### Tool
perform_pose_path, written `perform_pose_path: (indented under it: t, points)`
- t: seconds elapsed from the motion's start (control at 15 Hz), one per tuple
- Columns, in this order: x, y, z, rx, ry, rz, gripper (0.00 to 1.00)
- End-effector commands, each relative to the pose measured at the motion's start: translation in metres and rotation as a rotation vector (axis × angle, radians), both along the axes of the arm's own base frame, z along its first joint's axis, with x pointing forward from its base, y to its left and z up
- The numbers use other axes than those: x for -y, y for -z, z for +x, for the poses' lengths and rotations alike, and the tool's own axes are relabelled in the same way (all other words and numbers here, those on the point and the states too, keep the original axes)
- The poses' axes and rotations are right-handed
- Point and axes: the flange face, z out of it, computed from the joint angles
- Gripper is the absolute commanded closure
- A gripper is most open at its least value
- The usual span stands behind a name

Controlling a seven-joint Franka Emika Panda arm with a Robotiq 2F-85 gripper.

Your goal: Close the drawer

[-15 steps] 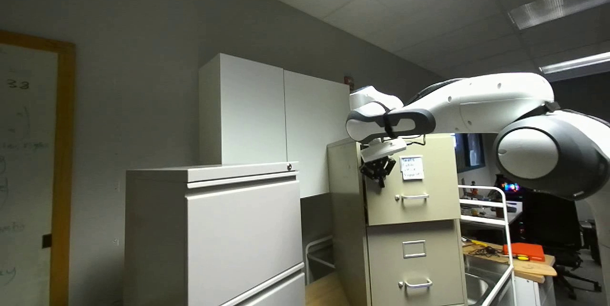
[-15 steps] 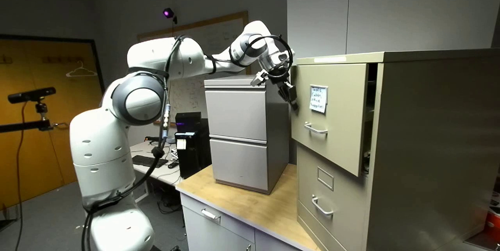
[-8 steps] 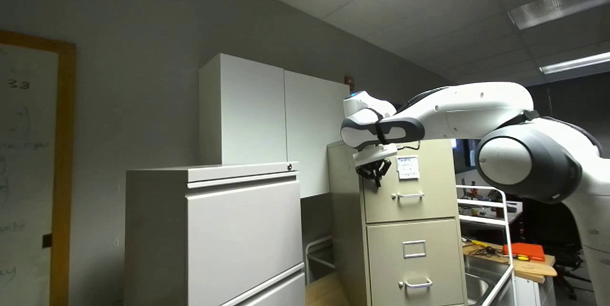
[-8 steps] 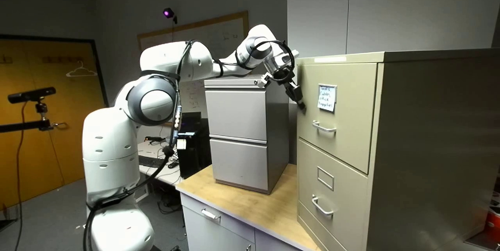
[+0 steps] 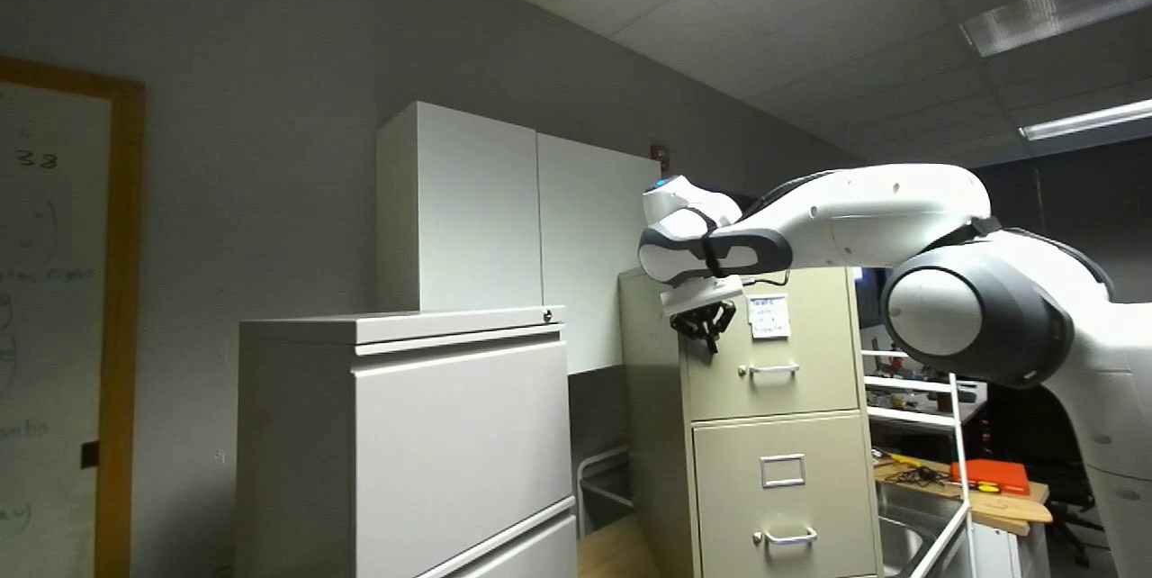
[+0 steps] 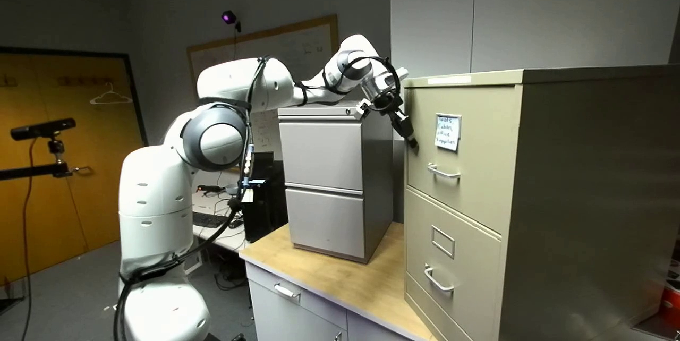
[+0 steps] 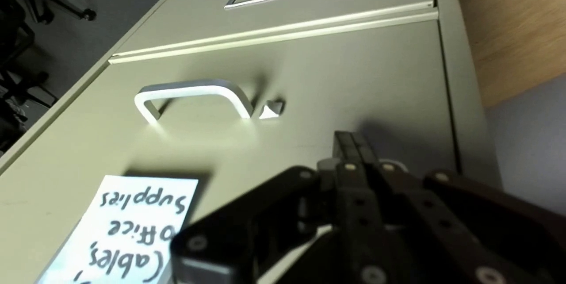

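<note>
The drawer (image 6: 478,158), topmost in the cabinet (image 6: 579,187), sits flush. Expect stiff, smooth metal, probably heavy and hard to damage; closing needs no grasp, just a square push near the handle (image 7: 192,89). In an exterior view the drawer's middle lies at about three o'clock from the gripper (image 6: 412,142), its fingers (image 7: 345,142) pressed together, pinching nothing; whether they touch the drawer I cannot tell.
</note>
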Motion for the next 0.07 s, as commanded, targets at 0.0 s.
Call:
perform_pose_path:
  t: [0.0]
  points:
    - [0.0152,0.0164,0.0363,0.022,-0.064,-0.041,1.00]
